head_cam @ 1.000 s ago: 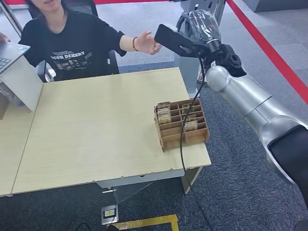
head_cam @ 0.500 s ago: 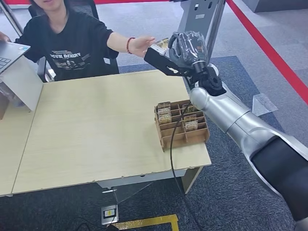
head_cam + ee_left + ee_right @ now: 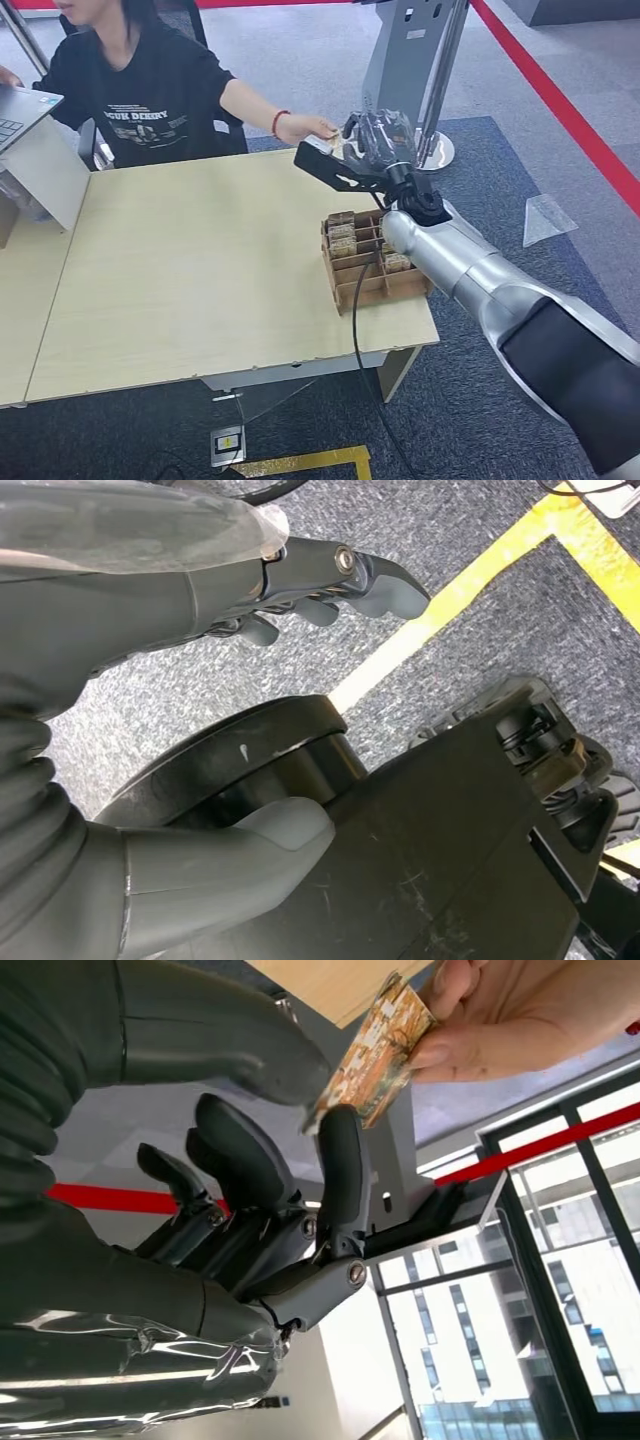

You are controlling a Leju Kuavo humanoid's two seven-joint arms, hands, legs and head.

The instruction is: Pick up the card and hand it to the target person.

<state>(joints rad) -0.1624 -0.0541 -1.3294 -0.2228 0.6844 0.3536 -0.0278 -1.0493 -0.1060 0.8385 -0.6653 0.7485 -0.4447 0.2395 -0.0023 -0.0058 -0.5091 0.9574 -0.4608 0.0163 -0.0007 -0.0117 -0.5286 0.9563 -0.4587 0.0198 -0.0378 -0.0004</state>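
Observation:
My right hand is stretched over the table's far right corner, above the card tray. It pinches a small patterned card between thumb and a finger. The person's hand grips the card's other end, so both hold it. In the head view the card is a small sliver between my fingers and the person's hand. The person in a black T-shirt sits behind the table. My left hand hangs beside my body, fingers apart, holding nothing.
The light wooden table carries the brown compartment tray with several cards near its right edge. A laptop on a stand sits at the far left. A grey post with a round base and a red floor line lie beyond.
My right arm has come down and leftward with the card, toward the person. The person's hand has dropped with it and now grips the card's free end.

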